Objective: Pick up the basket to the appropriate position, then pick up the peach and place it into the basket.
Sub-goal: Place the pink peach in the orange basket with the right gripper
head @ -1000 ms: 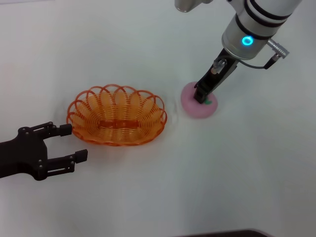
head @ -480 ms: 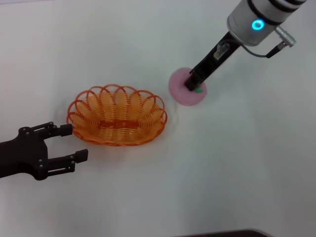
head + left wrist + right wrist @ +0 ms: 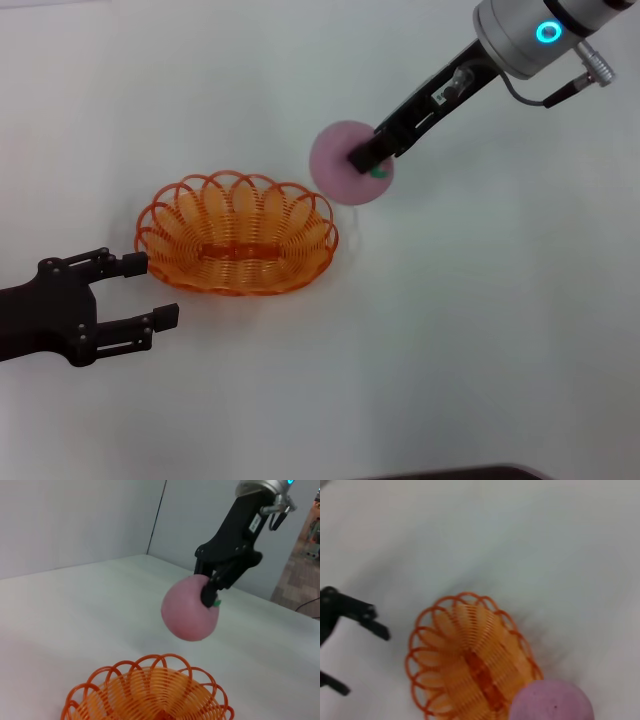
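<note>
My right gripper [image 3: 368,160], clamped on the peach [image 3: 340,160], has lifted it off the table toward the basket [image 3: 237,233], drop comes next; left gripper [image 3: 130,292] sits spread beside the basket.

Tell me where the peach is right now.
In the head view the peach is held off the table by the right gripper, just beyond the basket's right end and not yet over it.
</note>
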`<action>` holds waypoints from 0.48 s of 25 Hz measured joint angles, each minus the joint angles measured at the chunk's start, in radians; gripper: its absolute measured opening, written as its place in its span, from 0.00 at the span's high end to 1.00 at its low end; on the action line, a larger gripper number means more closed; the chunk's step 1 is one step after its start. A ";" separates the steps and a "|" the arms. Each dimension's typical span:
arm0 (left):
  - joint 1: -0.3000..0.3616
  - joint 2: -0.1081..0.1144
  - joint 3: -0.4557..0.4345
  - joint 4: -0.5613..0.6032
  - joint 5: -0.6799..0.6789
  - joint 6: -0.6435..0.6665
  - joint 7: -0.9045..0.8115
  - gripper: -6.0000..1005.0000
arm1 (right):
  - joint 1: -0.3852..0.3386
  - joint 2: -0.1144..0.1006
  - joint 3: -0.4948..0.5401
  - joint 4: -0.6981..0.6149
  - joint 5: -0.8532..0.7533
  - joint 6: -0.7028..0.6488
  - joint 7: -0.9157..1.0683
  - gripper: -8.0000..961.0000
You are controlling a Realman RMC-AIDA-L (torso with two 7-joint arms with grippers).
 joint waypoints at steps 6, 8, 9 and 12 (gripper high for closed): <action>0.000 0.000 0.000 0.000 0.000 0.001 -0.001 0.21 | -0.008 0.000 0.001 0.000 0.087 -0.032 -0.061 0.88; 0.000 0.000 0.000 0.000 0.000 0.001 -0.002 0.21 | -0.013 0.000 0.000 0.006 0.121 -0.037 -0.089 0.88; 0.000 0.000 0.000 0.000 0.000 0.001 -0.002 0.21 | -0.013 0.000 0.000 0.006 0.121 -0.037 -0.089 0.88; 0.000 0.000 0.000 0.000 0.000 0.001 -0.002 0.21 | -0.013 0.004 -0.007 0.016 0.136 -0.037 -0.106 0.88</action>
